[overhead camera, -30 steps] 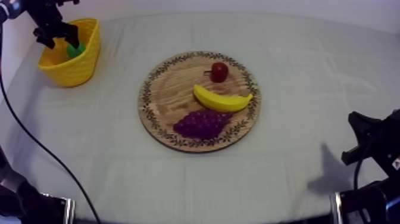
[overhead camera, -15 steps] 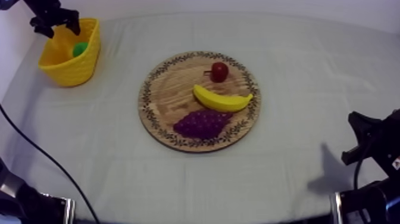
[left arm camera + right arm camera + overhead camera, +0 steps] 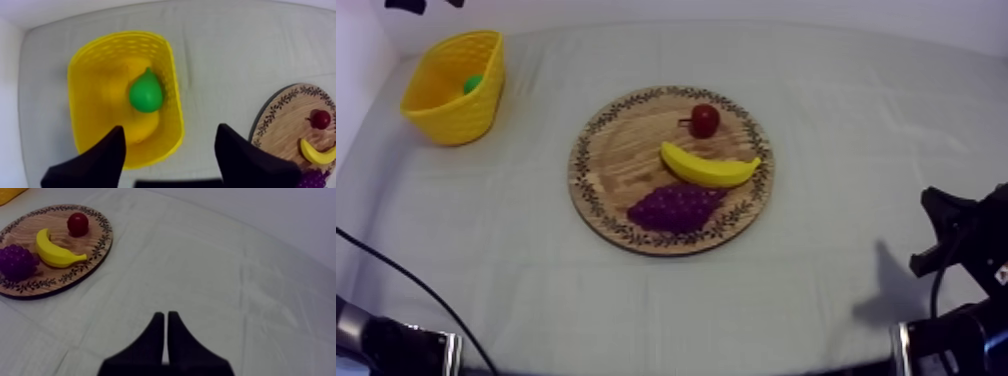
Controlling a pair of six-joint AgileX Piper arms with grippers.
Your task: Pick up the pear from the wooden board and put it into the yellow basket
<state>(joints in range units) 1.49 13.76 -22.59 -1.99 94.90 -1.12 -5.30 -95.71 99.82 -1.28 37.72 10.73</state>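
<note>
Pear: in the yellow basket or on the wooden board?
In. The pear lies inside the yellow basket, apart from the open left gripper above it.

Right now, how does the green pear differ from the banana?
The pear is green and plump, narrowing to a tip; the banana is yellow, long and curved. The pear lies inside the yellow basket, while the banana lies on the wooden board, between the small red fruit and the grapes. Both are toy fruit.
</note>
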